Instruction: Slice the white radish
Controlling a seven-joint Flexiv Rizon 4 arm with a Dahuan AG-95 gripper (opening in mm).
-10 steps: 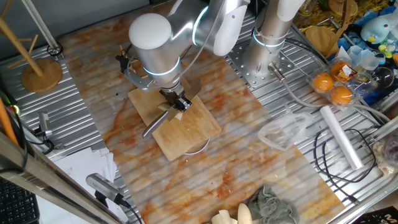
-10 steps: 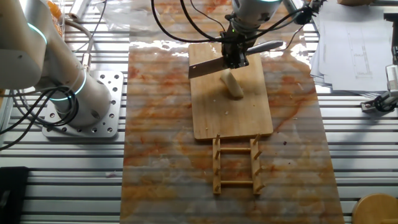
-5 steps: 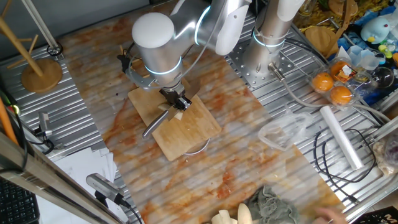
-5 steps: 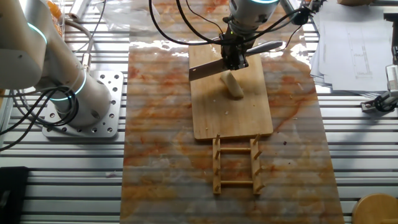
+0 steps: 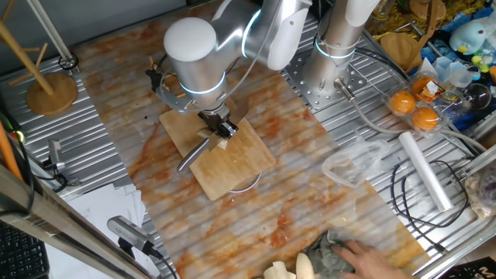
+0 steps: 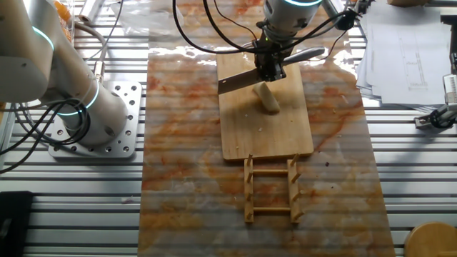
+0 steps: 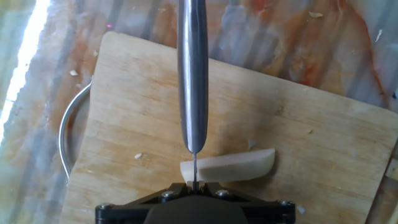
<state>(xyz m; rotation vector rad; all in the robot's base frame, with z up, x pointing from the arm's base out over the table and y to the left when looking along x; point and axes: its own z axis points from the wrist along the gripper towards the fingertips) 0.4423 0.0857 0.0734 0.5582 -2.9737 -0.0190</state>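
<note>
- Radish first: the white radish lies as one pale cream stick on the wooden cutting board, near the board's middle in the other fixed view.
- In the hand view the stick lies crosswise to the blade, its blunt end just beside the blade line and its tapered end pointing away to the right.
- The knife is held edge-down above the board, its steel spine running straight away from the camera; its blade shows as a flat grey strip reaching left over the board's edge.
- The gripper hangs over the board's far end with its fingers pinched on the knife's blade, just past the handle; the silver handle sticks out to the right.
- Whether the edge touches the radish cannot be told; in the hand view it lines up with the stick's blunt end.
- The board rests on the orange-stained worktop, and a thin metal ring shows from under its left edge in the hand view.
- A small wooden rack sits just beside the board's near edge.
- A person's hand rests on a grey cloth at the worktop's near corner, well apart from the board.
</note>
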